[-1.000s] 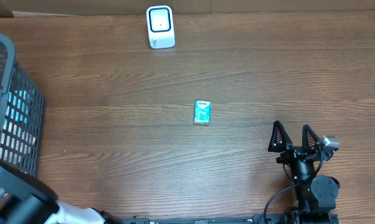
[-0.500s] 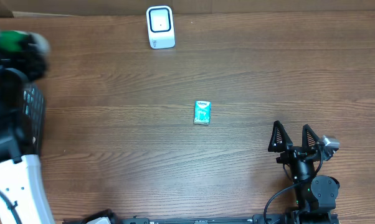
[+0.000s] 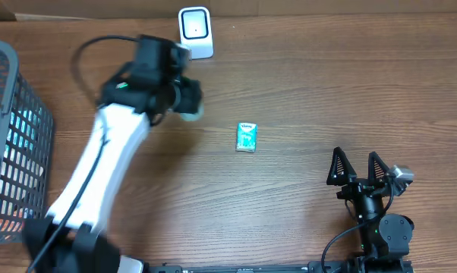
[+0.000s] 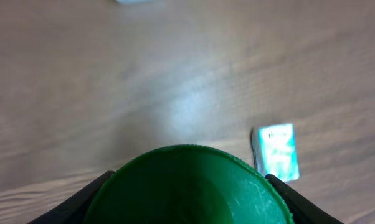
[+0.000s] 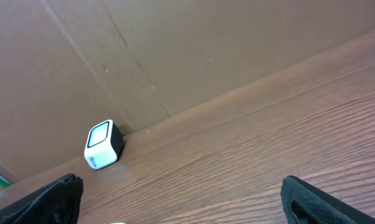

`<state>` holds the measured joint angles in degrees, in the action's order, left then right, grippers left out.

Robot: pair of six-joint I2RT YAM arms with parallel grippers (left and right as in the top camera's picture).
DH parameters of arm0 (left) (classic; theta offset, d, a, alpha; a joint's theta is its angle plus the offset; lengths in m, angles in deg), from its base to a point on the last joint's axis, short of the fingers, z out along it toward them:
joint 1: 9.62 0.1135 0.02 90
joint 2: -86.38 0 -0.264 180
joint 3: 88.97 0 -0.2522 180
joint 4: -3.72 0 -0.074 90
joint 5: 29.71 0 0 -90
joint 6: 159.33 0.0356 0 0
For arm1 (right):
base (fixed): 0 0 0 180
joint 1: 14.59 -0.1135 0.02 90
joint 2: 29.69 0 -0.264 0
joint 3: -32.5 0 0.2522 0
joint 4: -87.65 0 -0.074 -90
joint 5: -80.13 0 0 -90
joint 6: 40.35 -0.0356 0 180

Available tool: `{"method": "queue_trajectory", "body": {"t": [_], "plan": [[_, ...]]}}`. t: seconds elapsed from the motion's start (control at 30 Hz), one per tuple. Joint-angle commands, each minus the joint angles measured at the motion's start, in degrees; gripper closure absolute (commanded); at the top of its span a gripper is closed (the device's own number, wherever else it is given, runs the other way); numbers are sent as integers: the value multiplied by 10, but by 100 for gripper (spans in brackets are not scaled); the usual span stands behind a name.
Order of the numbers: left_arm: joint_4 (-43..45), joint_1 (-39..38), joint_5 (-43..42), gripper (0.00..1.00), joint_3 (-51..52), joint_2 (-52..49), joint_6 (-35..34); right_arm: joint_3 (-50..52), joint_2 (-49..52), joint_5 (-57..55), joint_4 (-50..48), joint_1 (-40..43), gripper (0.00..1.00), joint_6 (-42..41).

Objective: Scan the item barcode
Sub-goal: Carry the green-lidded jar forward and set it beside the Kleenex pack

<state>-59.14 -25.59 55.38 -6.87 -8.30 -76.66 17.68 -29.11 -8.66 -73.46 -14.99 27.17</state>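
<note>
Wooden table [image 3: 327,91], seen from overhead: from above the wire basket [image 3: 16,136] at nine o'clock, where it hovered half a second ago, the left arm [image 3: 107,152] has swung to mid-table. Its left gripper [image 3: 184,97] is clamped around a green round item [image 4: 187,186] (the wrist view shows only its domed top, no barcode). Setting it down comes next; the white scanner [image 3: 195,32] stands at twelve o'clock from the gripper, near but apart. A teal packet [image 3: 247,137] lies at four o'clock, unmoved. Farther right, the right gripper [image 3: 356,163] waits, jaws spread wide.
</note>
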Motion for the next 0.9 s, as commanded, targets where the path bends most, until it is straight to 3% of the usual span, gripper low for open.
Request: {"method": "queue_trajectory", "body": {"t": [0.0, 0.23, 0.53, 0.63, 0.73, 0.87], "plan": [[4, -41, 6, 43, -10, -68, 9, 6, -4, -2, -4, 2, 0, 0], [46, -83, 9, 42, -10, -179, 9, 6, -4, -2, -4, 2, 0, 0], [73, -89, 5, 42, -10, -229, 9, 6, -4, -2, -4, 2, 0, 0], [70, -89, 4, 19, -10, -229, 9, 6, -4, -2, -4, 2, 0, 0], [43, -89, 4, 4, -16, -223, 9, 6, -4, -2, -4, 2, 0, 0], [-1, -88, 5, 0, -50, -200, 10, 6, -4, -2, -4, 2, 0, 0]]}}
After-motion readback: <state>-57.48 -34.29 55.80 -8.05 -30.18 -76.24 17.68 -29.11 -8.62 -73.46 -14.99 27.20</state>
